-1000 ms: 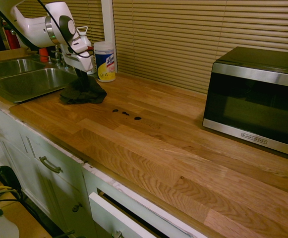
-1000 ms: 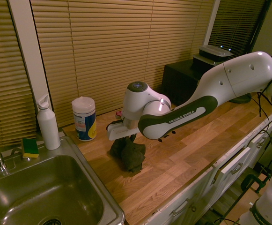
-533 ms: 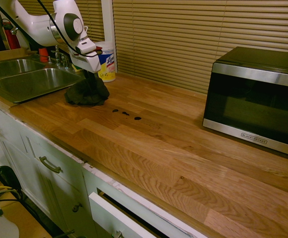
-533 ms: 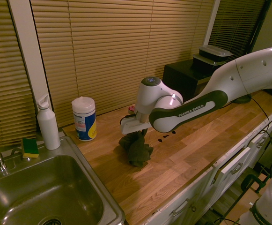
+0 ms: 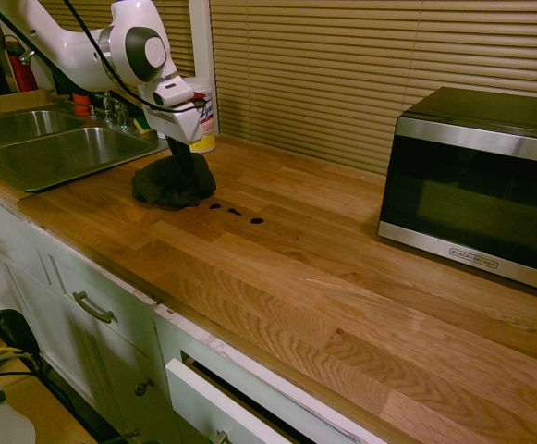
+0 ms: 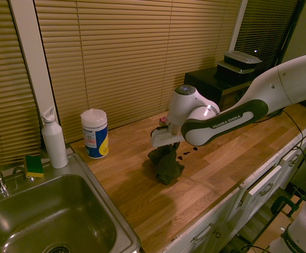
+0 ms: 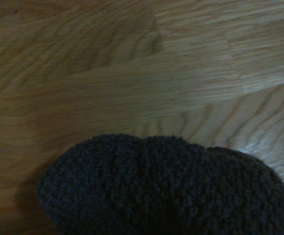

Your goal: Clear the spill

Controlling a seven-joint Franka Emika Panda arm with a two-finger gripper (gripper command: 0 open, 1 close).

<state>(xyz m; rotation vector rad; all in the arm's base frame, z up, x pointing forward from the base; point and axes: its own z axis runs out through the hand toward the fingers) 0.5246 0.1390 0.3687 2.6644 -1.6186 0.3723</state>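
Dark spill (image 5: 235,213) just beside bunched cloth (image 5: 173,180), hand (image 5: 183,153) closed on the cloth

Spill (image 5: 235,213): dark, near-black liquid in small separate blotches, forming a short, slightly irregular row on the wooden worktop (image 5: 296,305); the outer two compact and rounded, the middle one more elongated and ragged; each lies flat, unsmeared, glossy or matt surface too small to tell

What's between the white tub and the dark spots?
The dark cloth, gripped by the end effector: the second exterior view shows it between the tub and spots.
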